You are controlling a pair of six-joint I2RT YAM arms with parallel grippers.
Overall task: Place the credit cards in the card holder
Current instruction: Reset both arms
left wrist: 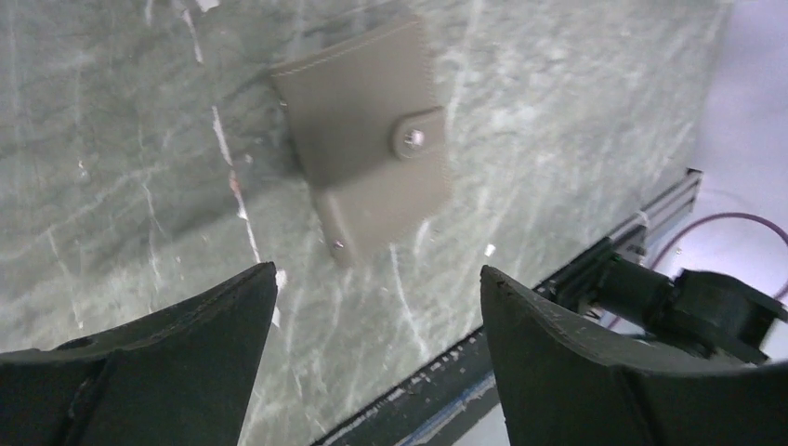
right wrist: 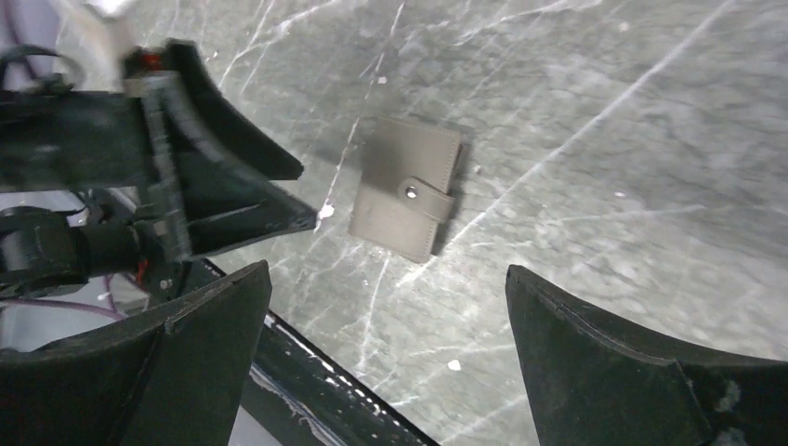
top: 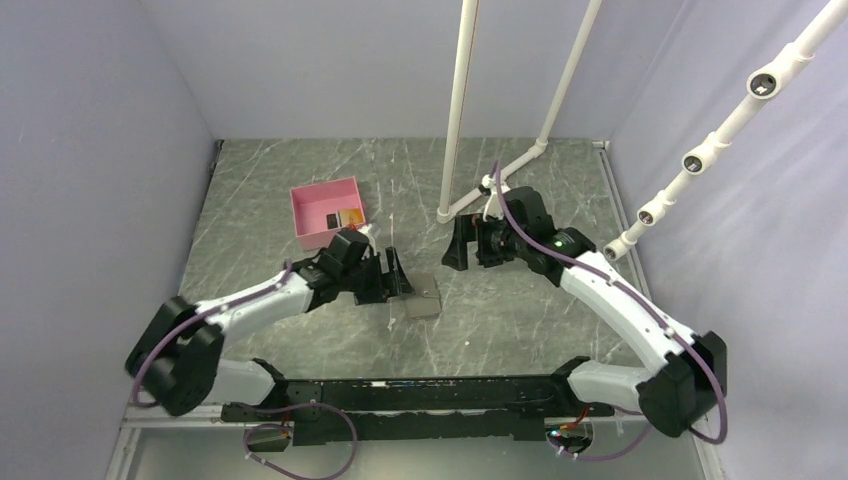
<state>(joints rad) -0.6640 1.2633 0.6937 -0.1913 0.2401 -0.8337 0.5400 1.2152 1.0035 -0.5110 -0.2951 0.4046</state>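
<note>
The card holder (top: 424, 298) is a small grey wallet lying closed on the marble table, its snap tab fastened. It shows in the left wrist view (left wrist: 367, 139) and the right wrist view (right wrist: 406, 190). An orange credit card (top: 351, 214) and a black credit card (top: 331, 219) lie inside the pink box (top: 312, 196). My left gripper (top: 393, 274) is open and empty, just left of the holder (left wrist: 379, 279). My right gripper (top: 458, 247) is open and empty, hovering behind and to the right of the holder (right wrist: 388, 274).
White pipe stands (top: 455, 120) rise from the table at the back centre, next to the right arm. A white pipe rack (top: 720, 140) runs along the right wall. The black base rail (top: 420, 395) lines the near edge.
</note>
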